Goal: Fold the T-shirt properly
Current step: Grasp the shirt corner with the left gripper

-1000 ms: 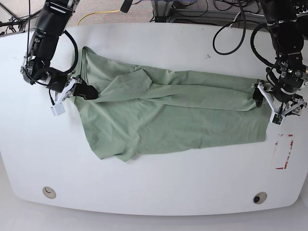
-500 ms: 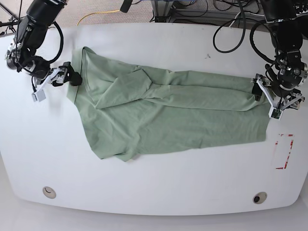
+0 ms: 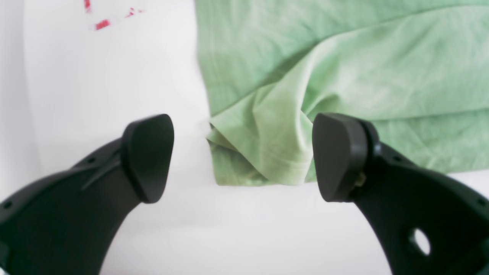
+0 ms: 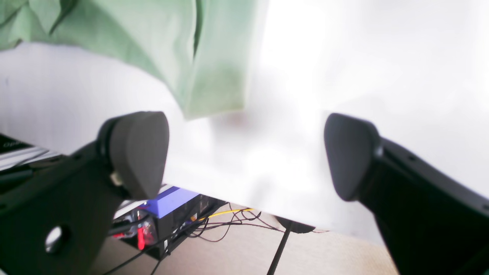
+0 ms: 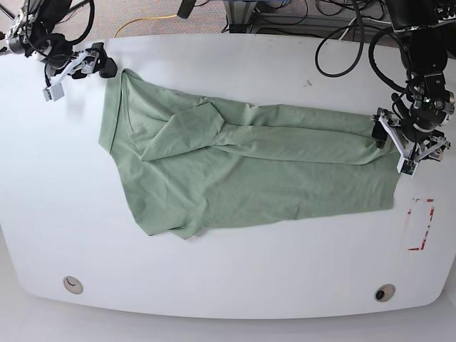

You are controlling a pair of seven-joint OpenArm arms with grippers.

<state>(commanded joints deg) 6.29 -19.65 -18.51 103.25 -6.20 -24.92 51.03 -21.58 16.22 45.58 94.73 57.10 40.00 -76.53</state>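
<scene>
The pale green T-shirt (image 5: 242, 164) lies spread lengthwise across the white table (image 5: 228, 271), with folds and wrinkles in its left half. My left gripper (image 5: 390, 148) is open at the shirt's right end. In the left wrist view (image 3: 244, 156) the shirt's bunched corner (image 3: 263, 152) lies between its fingers, not pinched. My right gripper (image 5: 78, 71) is open and empty at the table's back left corner, just beyond the shirt's upper left tip. In the right wrist view (image 4: 244, 152) that tip of the shirt (image 4: 206, 76) lies ahead of the fingers. No neck label shows.
A red tape mark (image 5: 420, 224) is on the table near the right edge, also in the left wrist view (image 3: 99, 25). Two round holes (image 5: 72, 285) (image 5: 385, 293) sit near the front edge. Cables (image 5: 335, 43) hang at the back. The table's edge and floor (image 4: 237, 248) show below my right gripper.
My right gripper has moved from the shirt's left edge up to the back left corner, and the shirt's left side has stayed about where it was. My left gripper has barely moved.
</scene>
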